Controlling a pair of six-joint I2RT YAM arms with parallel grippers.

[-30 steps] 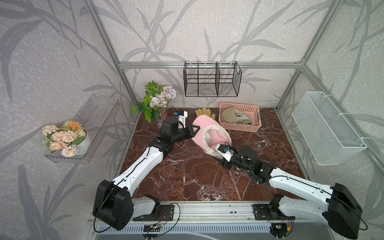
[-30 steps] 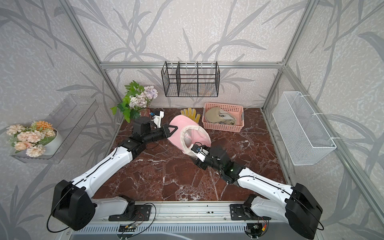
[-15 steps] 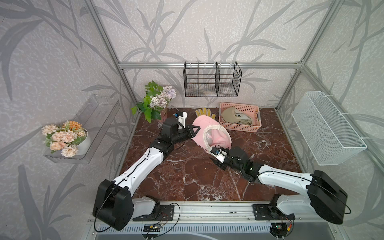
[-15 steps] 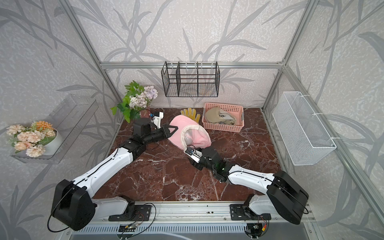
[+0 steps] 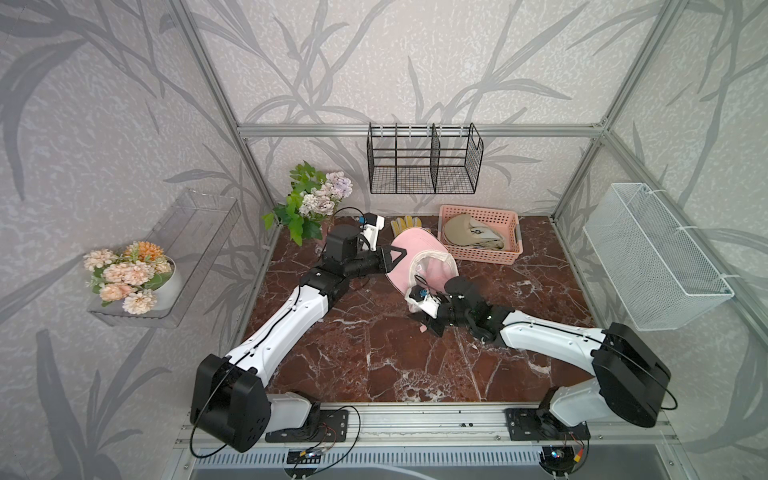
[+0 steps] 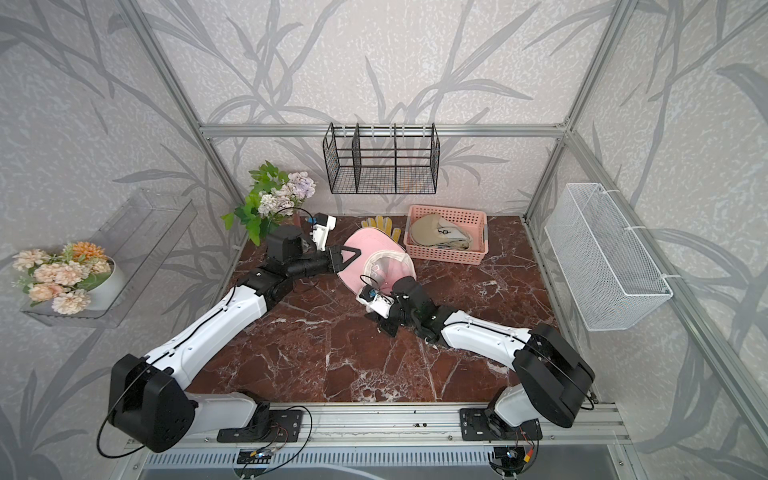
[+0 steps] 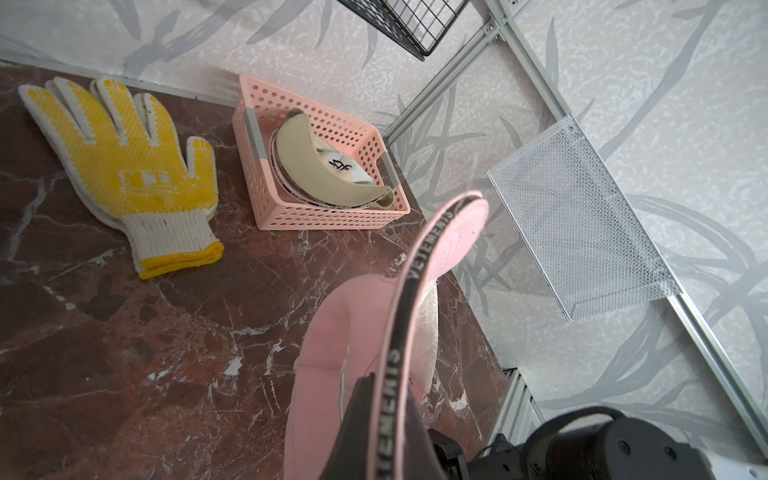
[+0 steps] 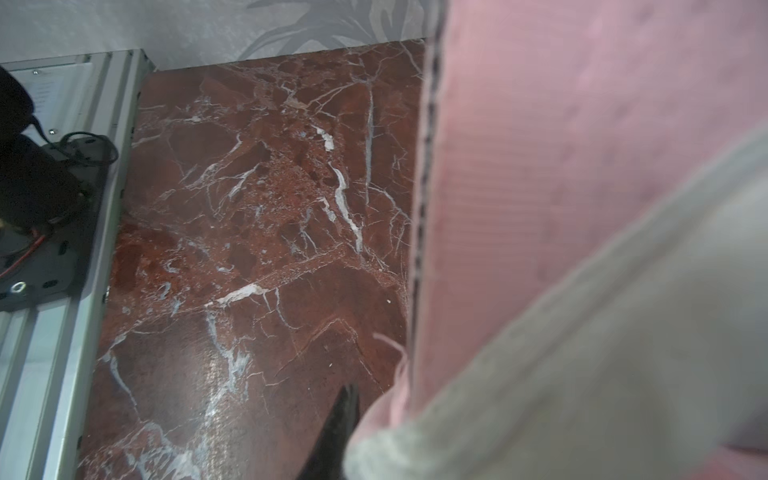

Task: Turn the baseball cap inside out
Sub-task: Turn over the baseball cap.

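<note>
Pink baseball cap (image 5: 415,249): mid-table, toward the back, tilted up rather than lying flat, between the two grippers. Its long axis runs roughly from back wall to front rail. The open side faces up and toward the right arm, with cream lining (image 5: 440,257) showing round the mouth. Soft pink cloth. A black woven band (image 7: 394,361) with white lettering runs along the outer edge of the brim.

Left gripper (image 5: 397,257): fingers pinched tight on that banded brim at the cap's left side.

Right gripper (image 5: 430,326): low at the cap's front end, fabric bunched against it. In the wrist view, one dark fingertip (image 8: 336,426) sits beside pink cloth and fuzzy cream lining; the other is hidden. The gap looks narrow, but I cannot tell if the cloth is nipped.

Table (image 5: 374,353): glossy red-brown marble with white veins.

Behind the cap lie yellow dot-grip knit gloves (image 7: 124,166), flat. Just beside them to the right is a pink perforated plastic basket (image 5: 478,255) with a beige cap (image 5: 469,235) inside.
</note>
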